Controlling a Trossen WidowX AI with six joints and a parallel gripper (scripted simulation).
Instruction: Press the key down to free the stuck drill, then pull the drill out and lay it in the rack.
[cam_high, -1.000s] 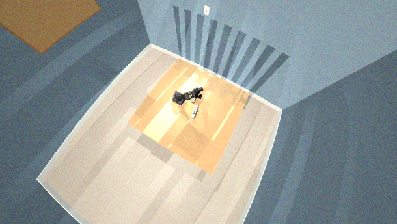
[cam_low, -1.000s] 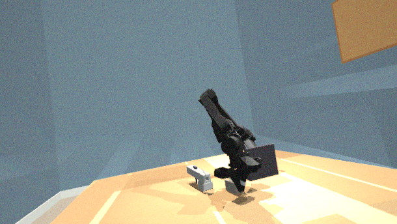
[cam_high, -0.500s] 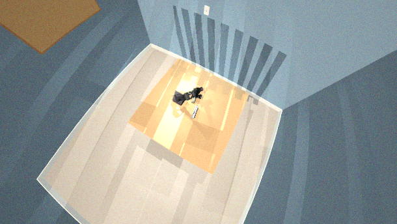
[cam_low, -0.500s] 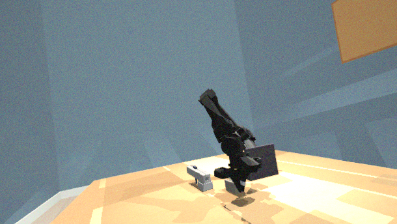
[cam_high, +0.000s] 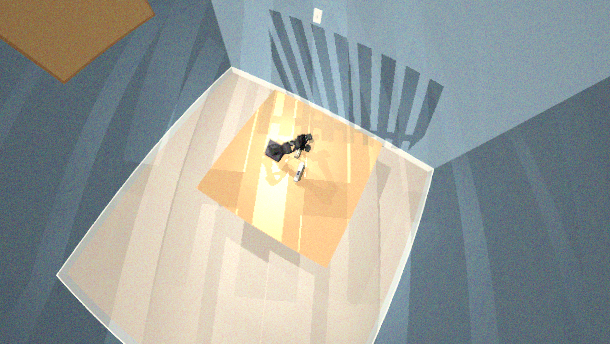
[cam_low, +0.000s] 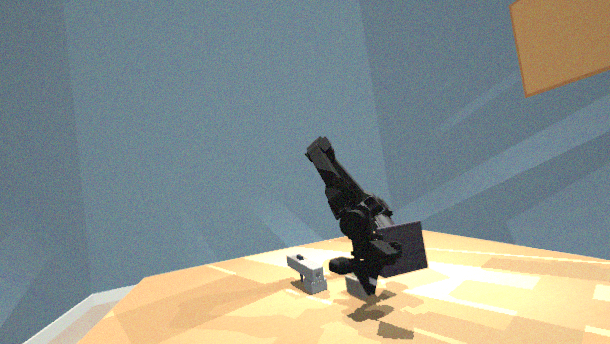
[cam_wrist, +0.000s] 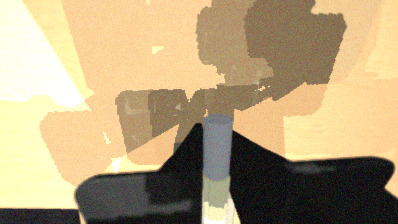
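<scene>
My gripper (cam_low: 371, 289) (cam_wrist: 217, 130) is shut on the drill (cam_wrist: 217, 155), a blue-grey cylinder with a pale green and white part nearer the camera. The drill stands between the two black fingers; its blue-grey end faces away from the camera. In the exterior view the fingers point down and mostly hide it. A long pale grey holder (cam_high: 299, 171) (cam_low: 310, 265) stands apart from the gripper, with a small dark part on top, perhaps the key. A low grey block (cam_low: 354, 286), probably the rack, sits behind the fingertips in the exterior view, partly hidden.
The arm's dark base plate (cam_high: 273, 150) (cam_low: 410, 250) stands beside the grey block. The wooden table top (cam_high: 320, 240) (cam_low: 200, 305) bears everything, with strong light stripes and shadows across it. An orange panel (cam_high: 65, 35) (cam_low: 565, 45) is far off.
</scene>
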